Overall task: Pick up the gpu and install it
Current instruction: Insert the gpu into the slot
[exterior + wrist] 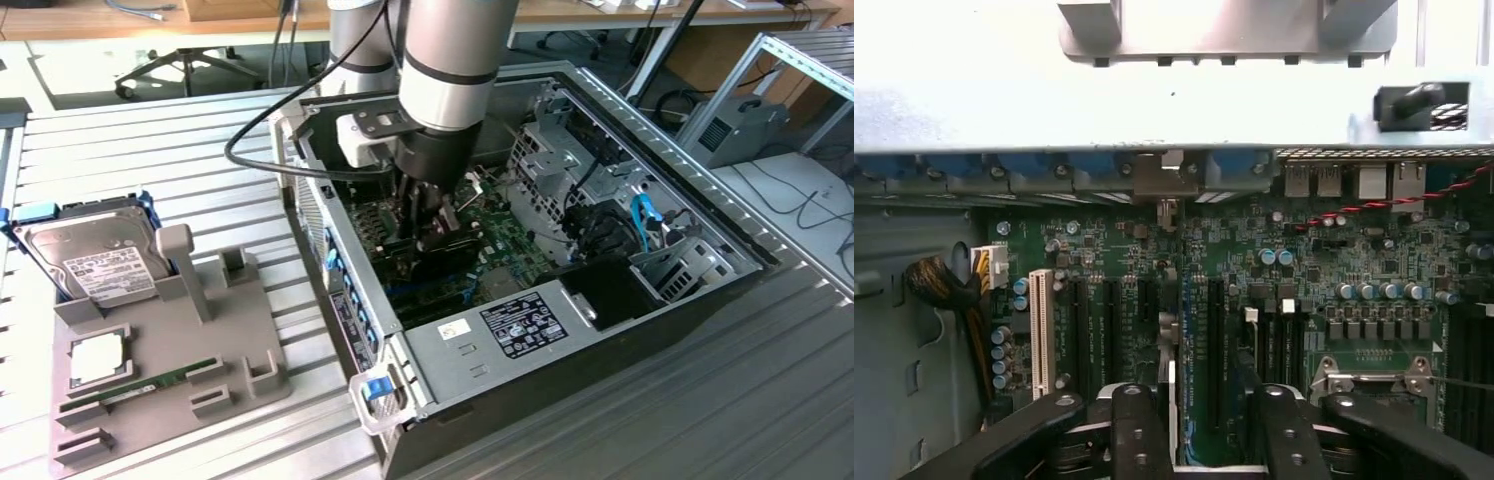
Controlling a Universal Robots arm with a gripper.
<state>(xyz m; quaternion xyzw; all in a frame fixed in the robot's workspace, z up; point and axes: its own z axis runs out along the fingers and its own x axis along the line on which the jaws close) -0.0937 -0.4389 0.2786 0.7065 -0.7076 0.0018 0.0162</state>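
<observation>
Exterior view: the gripper point(438, 225) is deep inside the computer case point(694, 235) at the frame's centre. Its jaws stand partly open, with nothing visibly clamped. The gpu point(447, 262), judged to be the dark card on edge just under the gripper, stands over the motherboard point(514, 240). Whether it is fully seated cannot be told.

Hazards, as a judgement:
- A card left only partly in its slot could tilt or lift if a finger brushes it.
- A slanted arm movement could strike the drive cage point(554, 150) or snag the blue cable point(643, 215).

Surroundings:
- The grey fixture point(247, 345), at lower left on the worktop point(160, 140), carries the hard drive point(94, 262) and the memory stick point(140, 385).
- The black hose point(267, 125) loops from the arm over the case wall.
- Wrist view: empty expansion slots point(1041, 330) lie beside the fingers point(1139, 405).
</observation>
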